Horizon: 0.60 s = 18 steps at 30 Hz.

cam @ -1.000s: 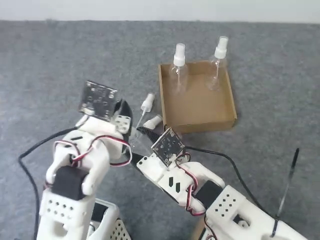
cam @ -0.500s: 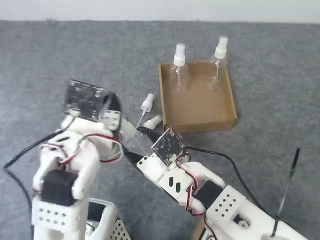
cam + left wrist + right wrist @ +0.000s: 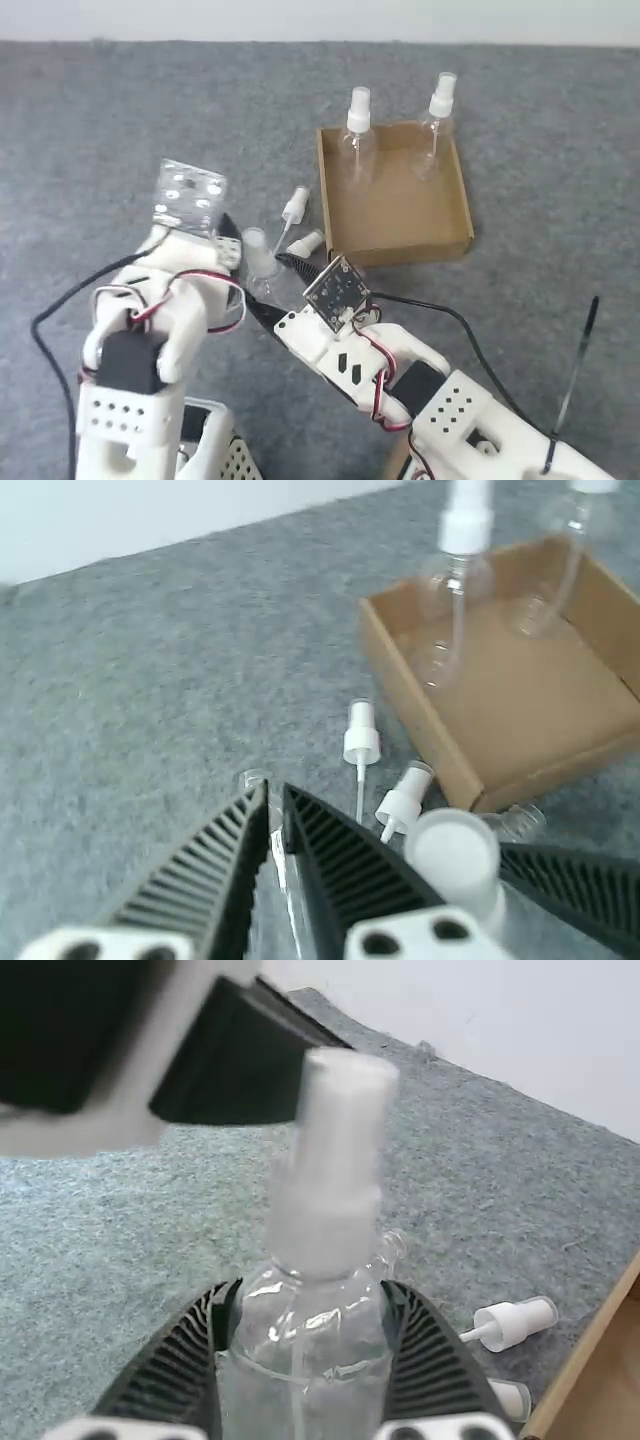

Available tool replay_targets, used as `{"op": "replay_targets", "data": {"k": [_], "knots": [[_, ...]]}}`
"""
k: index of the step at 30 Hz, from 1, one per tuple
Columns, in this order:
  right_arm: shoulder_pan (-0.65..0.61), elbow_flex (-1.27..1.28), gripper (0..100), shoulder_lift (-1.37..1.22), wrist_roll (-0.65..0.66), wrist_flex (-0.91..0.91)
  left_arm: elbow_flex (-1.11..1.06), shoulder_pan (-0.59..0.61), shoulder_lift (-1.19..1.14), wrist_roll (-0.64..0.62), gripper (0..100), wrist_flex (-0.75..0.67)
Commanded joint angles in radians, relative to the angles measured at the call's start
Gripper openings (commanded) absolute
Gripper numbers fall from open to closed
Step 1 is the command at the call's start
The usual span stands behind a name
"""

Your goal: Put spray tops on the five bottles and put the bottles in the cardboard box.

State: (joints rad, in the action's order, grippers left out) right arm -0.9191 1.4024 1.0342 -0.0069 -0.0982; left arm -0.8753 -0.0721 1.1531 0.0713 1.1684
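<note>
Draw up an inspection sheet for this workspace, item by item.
Surface: grey carpet covers the table.
Job's things: the cardboard box holds two topped bottles, standing at its far side. A third bottle, with a top on it, is held upright. Two loose spray tops lie on the carpet beside the box.
Clutter: nothing seen.
Pincers: the right pincer is shut on the third bottle. The left pincer is close beside that bottle's top.
Cables: a black cable loops beside the left arm. A second cable trails from the right arm.
Surroundings: a pale wall lies beyond the carpet.
</note>
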Motion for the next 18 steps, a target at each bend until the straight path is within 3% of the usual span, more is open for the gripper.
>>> {"op": "replay_targets", "data": {"k": [1,6,12,18], "knots": [[-0.001,-0.017,0.6,0.039,-0.008,0.018,0.013,-0.058,0.0,0.002,1,-0.026],[-0.001,-0.018,0.6,0.039,-0.008,-0.001,0.03,-0.031,0.003,0.008,1,-0.026],[-0.001,-0.02,0.6,0.039,-0.008,-0.002,0.24,0.069,0.002,0.002,1,0.018],[-0.001,-0.02,0.6,0.039,-0.009,-0.002,0.337,-0.063,-0.052,0.0,1,0.044]]}}
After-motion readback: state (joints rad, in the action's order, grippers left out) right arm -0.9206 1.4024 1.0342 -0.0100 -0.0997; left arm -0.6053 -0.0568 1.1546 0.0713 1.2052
